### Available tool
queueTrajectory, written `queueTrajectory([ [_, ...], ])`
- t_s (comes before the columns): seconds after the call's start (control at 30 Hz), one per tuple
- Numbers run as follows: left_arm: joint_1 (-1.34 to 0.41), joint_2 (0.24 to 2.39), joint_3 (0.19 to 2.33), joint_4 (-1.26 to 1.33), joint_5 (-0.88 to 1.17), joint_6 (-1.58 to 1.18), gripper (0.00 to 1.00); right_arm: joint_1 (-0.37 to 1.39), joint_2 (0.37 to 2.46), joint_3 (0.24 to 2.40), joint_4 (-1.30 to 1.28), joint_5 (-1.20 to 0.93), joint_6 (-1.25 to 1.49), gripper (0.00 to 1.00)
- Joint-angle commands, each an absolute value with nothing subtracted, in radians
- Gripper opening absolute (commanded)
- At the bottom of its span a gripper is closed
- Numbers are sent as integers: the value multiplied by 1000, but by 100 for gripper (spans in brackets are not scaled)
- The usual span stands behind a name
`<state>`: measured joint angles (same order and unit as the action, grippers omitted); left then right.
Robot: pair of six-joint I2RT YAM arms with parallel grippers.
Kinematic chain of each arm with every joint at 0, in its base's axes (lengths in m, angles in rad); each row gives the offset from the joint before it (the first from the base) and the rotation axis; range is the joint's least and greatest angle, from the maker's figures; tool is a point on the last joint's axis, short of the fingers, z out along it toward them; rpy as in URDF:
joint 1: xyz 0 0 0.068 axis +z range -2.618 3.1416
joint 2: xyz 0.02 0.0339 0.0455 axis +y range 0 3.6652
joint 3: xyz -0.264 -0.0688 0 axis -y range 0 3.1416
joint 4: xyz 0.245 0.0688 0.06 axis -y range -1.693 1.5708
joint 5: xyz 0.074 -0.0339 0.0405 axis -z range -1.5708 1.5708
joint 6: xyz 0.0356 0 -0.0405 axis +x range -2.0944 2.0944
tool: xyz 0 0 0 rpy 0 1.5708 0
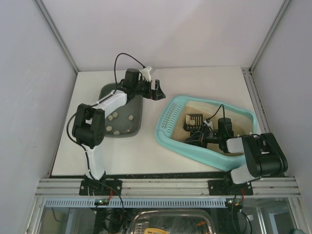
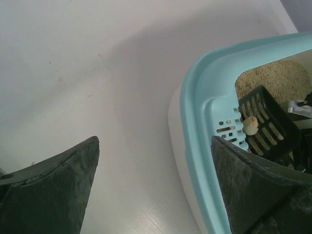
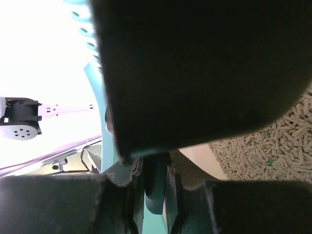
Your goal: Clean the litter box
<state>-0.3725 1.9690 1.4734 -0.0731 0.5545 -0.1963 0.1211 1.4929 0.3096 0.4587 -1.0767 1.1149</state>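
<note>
The left arm stretches forward with the left gripper point(image 1: 157, 90) spread wide, while the right arm folds low, the right gripper point(image 1: 204, 130) closed tight.

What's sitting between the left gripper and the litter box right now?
Nothing: only bare white table lies between the open left gripper and the litter box rim. This shows in the left wrist view, and the top view agrees.

Large turquoise litter box point(image 1: 195, 152), rounded-rectangular, at 3 o'clock on the table point(image 1: 146, 161). Long axis roughly from 9 to 3 o'clock. Slotted grille point(image 1: 170, 117) at the 9 o'clock end. Holds tan pellet litter point(image 1: 209, 108), bared mostly toward 12 o'clock.
</note>
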Motion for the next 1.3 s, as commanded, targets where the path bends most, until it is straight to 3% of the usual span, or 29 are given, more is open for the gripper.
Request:
queueTrajectory([
  [0.0, -369, 1887, 1469, -88, 583, -144, 100, 110, 1429, 323, 465, -1066, 1070, 0],
  [0.37, -350, 1804, 1437, -129, 563, -100, 100, 96, 1250, 327, 375, -1056, 1030, 0],
  [0.67, -354, 1707, 1328, -160, 544, -36, 100, 87, 917, 326, 31, -976, 813, 0],
  [0.93, -372, 1621, 1229, -176, 528, 7, 100, 84, 579, 248, 66, -881, 819, 0],
  [1.27, -372, 1559, 1198, -268, 450, 30, 100, 42, 596, 219, 127, -980, 931, 0],
])
